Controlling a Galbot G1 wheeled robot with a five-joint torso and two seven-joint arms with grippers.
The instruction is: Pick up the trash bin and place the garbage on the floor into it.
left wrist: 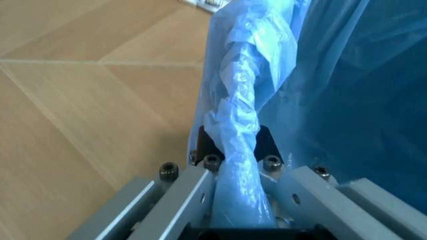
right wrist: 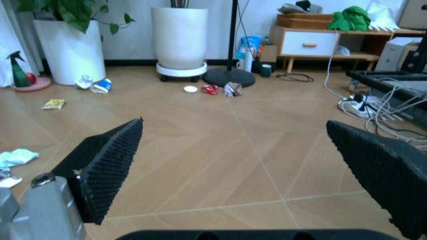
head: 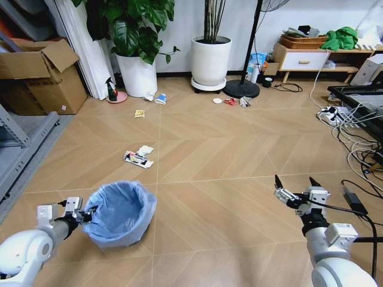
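Nearest, at lower left of the head view: left gripper [head: 90,213] clamped on the rim of the bin [head: 122,212], fingers [left wrist: 267,145] pinching the bunched blue liner [left wrist: 240,125] from both sides; bin upright on the wood floor [head: 227,197], open mouth up, liner crinkled over its edge; at lower right, well apart from the bin: right gripper [head: 295,186] held above bare floor, fingers [right wrist: 110,160] spread wide with nothing between them; farther out, beyond the bin near mid-floor: printed wrapper [head: 137,159] with crumpled white paper [head: 145,150] just beside it; farther still, toward the left: yellow packet [head: 139,113]; beyond that, near the left white pot [head: 139,75]: crushed cup [head: 160,98] beside another white scrap [head: 148,95], with a green bottle [head: 111,89] on a pink dish to their left; near the fan base [head: 242,89], in front of the second pot [head: 210,60]: white lid [head: 217,100], red wrapper [head: 230,101] and a crumpled scrap [head: 245,101] close together; at far left: cardboard box [head: 42,78]; along the right side: tangled cables [head: 353,128]
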